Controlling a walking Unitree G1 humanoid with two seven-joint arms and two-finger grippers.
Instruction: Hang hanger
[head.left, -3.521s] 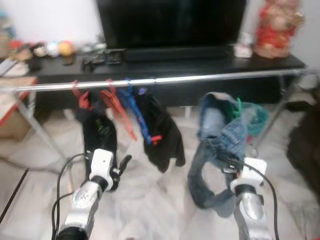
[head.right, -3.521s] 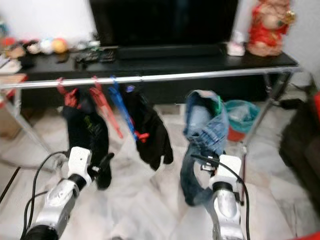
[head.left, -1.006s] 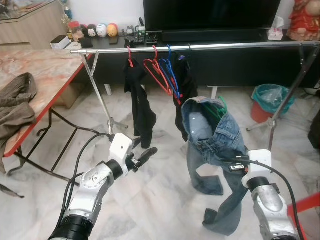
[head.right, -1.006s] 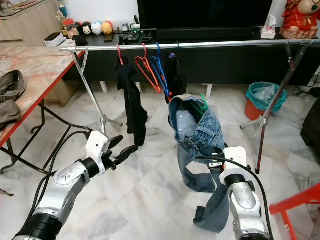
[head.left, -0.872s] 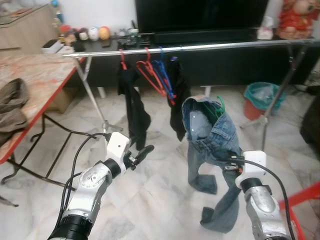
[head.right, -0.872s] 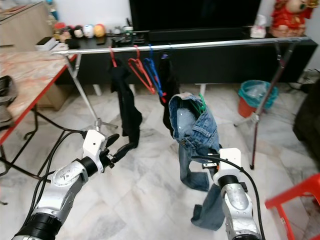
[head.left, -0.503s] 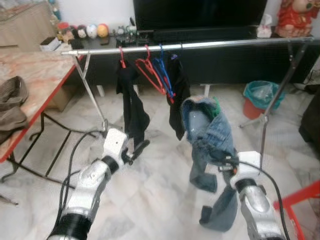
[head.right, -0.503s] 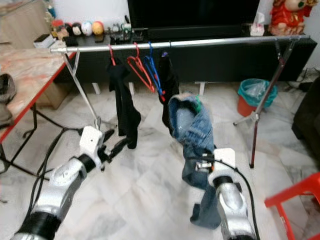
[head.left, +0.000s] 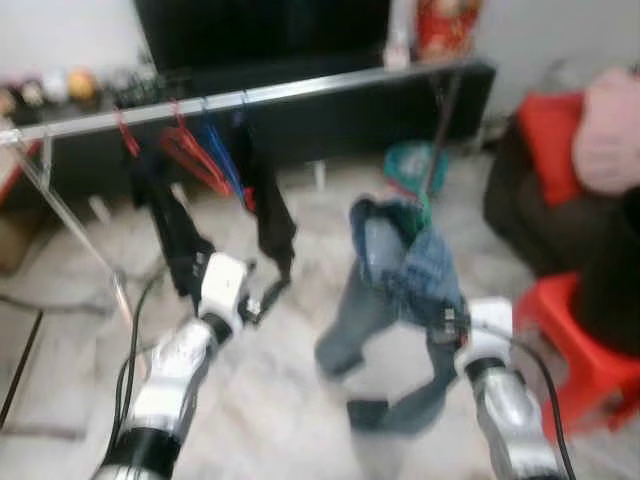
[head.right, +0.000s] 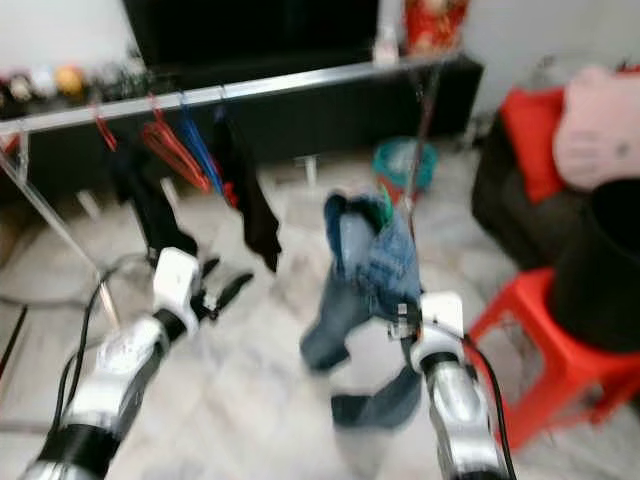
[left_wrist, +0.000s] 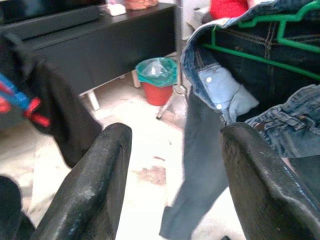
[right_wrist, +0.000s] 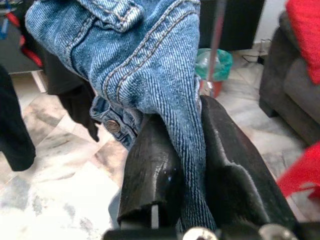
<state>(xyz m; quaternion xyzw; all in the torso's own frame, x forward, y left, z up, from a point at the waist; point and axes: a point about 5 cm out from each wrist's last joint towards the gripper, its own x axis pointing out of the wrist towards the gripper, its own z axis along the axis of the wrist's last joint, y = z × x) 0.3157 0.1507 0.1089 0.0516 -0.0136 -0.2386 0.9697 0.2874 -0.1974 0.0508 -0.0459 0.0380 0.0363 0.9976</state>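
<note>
A pair of blue jeans (head.left: 400, 258) hangs on a green hanger (left_wrist: 260, 55), away from the silver clothes rail (head.left: 250, 97). My right gripper (right_wrist: 192, 117) is shut on the jeans' denim fold, low at the right of the eye views (head.left: 445, 320). My left gripper (head.left: 265, 295) is open and holds nothing; the left wrist view (left_wrist: 175, 135) shows the jeans and hanger just beyond one finger (left_wrist: 260, 180). Red and blue hangers (head.left: 200, 150) and black garments (head.left: 165, 225) hang on the rail. The eye views are blurred.
A red stool (head.left: 590, 350) stands close at the right, beside a dark sofa with a red cushion (head.left: 545, 130). A teal bin (head.left: 405, 165) sits under the rail's right end. A black TV console (head.left: 330, 105) runs behind the rail.
The whole picture has swung to the right and blurred, so the camera moved; the stool and sofa came into view. The right gripper still holds the jeans, whose legs swing.
</note>
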